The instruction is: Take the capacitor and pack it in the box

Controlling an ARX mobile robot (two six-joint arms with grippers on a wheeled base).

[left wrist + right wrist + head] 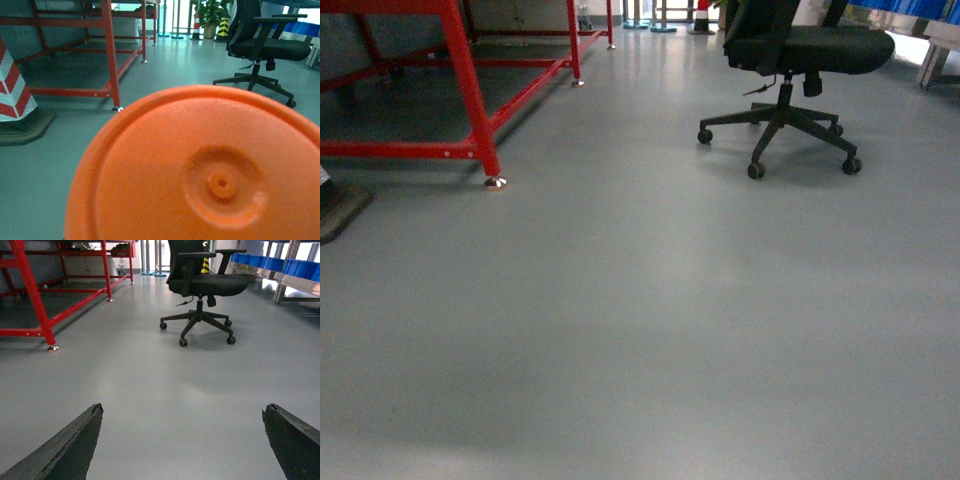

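Grey smooth floor fills most of head view, faint light patches across it. Red steel frame upper left, foot on floor. Black office chair on castors upper right. Blue bins on racks far right. Striped cone left. Orange round capacitor blocks left wrist view; left gripper unseen. Right gripper fingers spread wide apart, nothing between. Box: not visible anywhere.
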